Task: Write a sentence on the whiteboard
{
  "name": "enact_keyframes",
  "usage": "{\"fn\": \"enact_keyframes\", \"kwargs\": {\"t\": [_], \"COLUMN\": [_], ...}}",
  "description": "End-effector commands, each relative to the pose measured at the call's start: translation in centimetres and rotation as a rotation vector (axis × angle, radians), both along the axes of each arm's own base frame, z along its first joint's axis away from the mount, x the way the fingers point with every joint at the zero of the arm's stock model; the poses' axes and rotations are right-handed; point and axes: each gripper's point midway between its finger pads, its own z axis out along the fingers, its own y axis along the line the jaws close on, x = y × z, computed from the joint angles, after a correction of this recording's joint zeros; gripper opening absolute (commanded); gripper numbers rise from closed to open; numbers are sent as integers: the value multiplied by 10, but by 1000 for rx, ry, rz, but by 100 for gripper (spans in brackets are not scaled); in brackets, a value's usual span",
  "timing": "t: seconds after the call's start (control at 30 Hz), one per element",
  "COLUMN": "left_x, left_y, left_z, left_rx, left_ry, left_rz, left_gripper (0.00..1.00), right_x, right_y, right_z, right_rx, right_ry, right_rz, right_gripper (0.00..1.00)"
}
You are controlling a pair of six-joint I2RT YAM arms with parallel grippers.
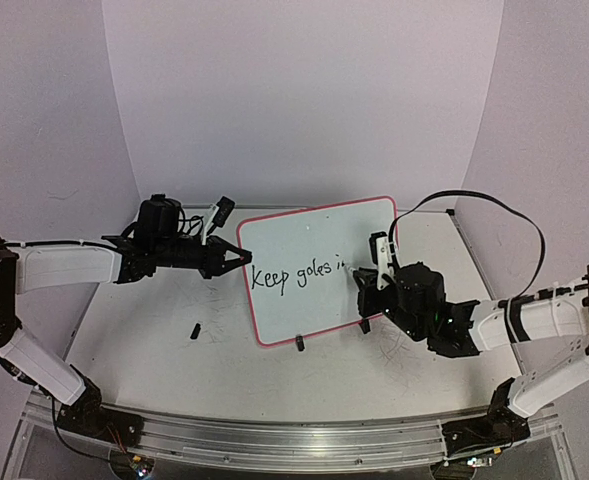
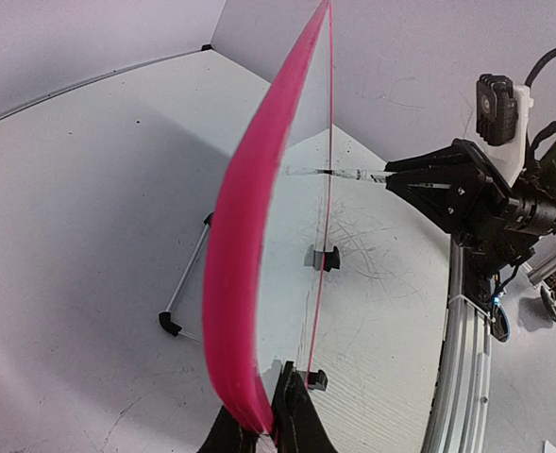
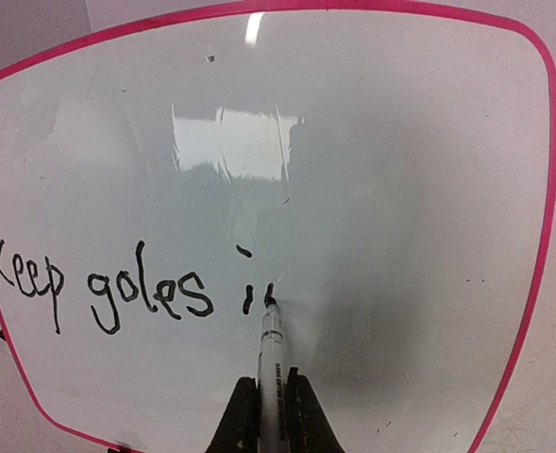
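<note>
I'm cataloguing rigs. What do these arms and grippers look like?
The left arm and right arm have white shell links between black joints. The left gripper and right gripper are black and taper to narrow tips. A black cable loops over the right wrist.

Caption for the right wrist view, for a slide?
Right tool holds marker at whiteboard; sentence reads "Keep goles i".
</note>
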Motion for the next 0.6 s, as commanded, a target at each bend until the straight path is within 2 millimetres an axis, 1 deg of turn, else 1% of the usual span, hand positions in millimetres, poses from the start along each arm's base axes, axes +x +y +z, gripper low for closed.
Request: {"fn": "enact_keyframes", "kwargs": {"t": [0.0, 0.27, 0.57], "left_x": [27, 27, 27], "left_y": [18, 18, 18], "left_z": [5, 5, 6], "left_rx": [86, 86, 85], "left_ry": [-127, -128, -130], "left_rz": [126, 126, 126], "left_gripper": [0, 0, 0], "right_x": [10, 16, 12], "right_y": [6, 2, -10], "right_z": [27, 27, 20], "right_rx": [46, 36, 25], "right_ry": [-64, -59, -30], "right_rz": [-29, -71, -103], "right_gripper": [0, 0, 0]}}
